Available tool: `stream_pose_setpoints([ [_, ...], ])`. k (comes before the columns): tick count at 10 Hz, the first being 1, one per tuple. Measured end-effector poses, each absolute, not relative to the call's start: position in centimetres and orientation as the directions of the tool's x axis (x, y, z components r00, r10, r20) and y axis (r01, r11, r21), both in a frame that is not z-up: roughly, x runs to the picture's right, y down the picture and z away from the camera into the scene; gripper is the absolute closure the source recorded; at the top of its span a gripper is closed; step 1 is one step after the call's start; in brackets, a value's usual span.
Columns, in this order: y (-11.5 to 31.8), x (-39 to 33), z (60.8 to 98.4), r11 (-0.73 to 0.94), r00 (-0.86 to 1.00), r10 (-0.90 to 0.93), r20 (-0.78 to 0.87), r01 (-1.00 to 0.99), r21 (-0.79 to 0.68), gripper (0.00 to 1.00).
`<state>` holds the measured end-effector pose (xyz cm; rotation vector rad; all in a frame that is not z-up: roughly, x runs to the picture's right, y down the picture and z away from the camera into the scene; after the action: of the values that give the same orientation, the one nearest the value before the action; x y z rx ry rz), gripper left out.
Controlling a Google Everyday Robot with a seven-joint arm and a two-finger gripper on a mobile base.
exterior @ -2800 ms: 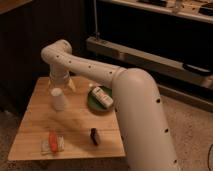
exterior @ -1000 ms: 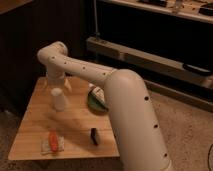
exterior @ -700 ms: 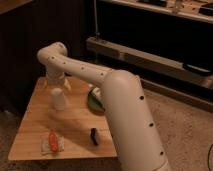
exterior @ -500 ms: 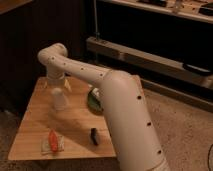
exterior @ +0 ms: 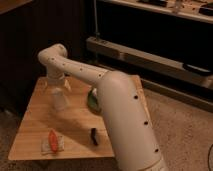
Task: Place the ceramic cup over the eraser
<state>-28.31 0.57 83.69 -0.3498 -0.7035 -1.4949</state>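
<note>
Holding the gripper (exterior: 58,84) atop the ceramic cup (exterior: 60,99) — open, not clamped — we are setting up its carry to the eraser (exterior: 93,136), well apart.

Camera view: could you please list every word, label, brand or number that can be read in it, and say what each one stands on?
No text can be read.
The ceramic cup, just below the gripper at the far left of the table, is plain white.
The orange and white packet near the front edge may bear print, but it is too blurred to read.
The arm shows only dark dots, no letters.
</note>
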Motion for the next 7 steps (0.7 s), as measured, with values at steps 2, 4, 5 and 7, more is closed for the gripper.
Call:
stream_pose_setpoints([
  [2,0.6,-28.6,84.1,0.074,-0.072,-0.784,0.617,0.976,0.207,0.2],
  [4,0.6,-28.7,84.6,0.074,-0.07,-0.785,0.616,0.976,0.206,0.2],
  [5,0.6,-28.8,84.8,0.075,-0.069,-0.784,0.616,0.976,0.204,0.2],
  [7,0.7,-28.9,85.3,0.075,-0.066,-0.782,0.62,0.977,0.198,0.2],
])
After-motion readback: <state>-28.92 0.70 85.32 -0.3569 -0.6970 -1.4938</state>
